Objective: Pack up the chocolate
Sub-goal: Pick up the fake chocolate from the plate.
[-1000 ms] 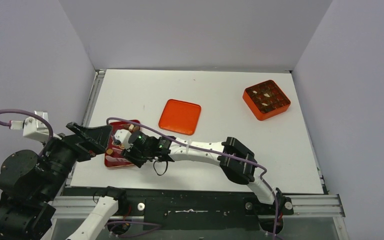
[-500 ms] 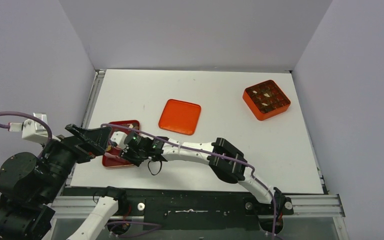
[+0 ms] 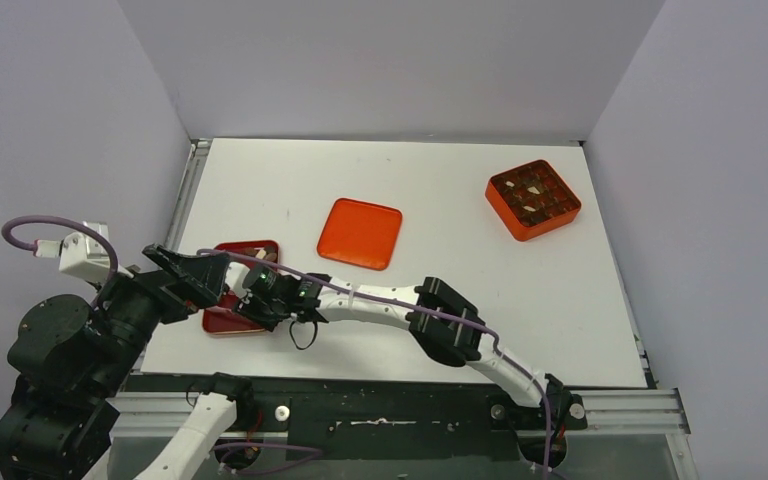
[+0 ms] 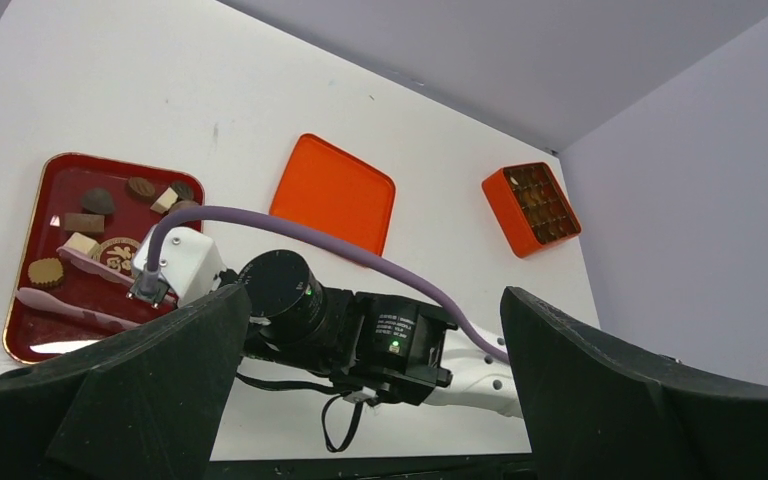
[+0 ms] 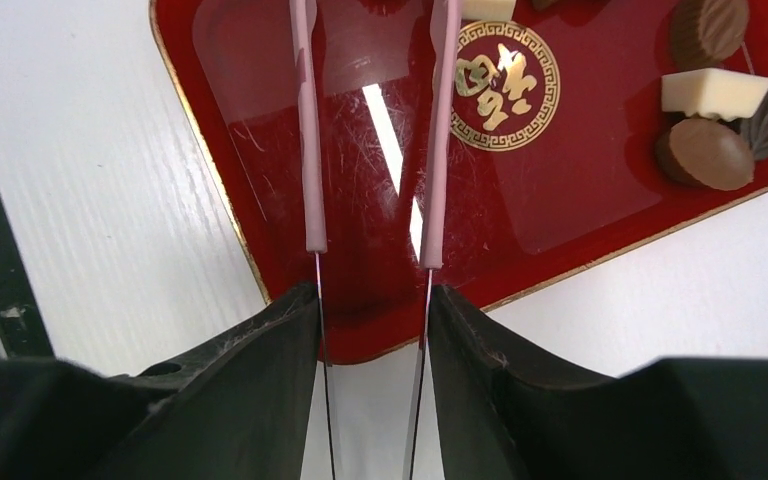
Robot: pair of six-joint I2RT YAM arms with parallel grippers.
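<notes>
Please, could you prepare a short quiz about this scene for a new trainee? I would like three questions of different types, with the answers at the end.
1. True or false: the left gripper stands wide open and holds nothing.
2. What does the right gripper grip? A. a metal spoon; B. the thin pink tongs; C. nothing.
3. On what do the small brown and cream chocolate pieces lie?
Key: 1 true. 2 B. 3 on the glossy red tray with the gold rim.
</notes>
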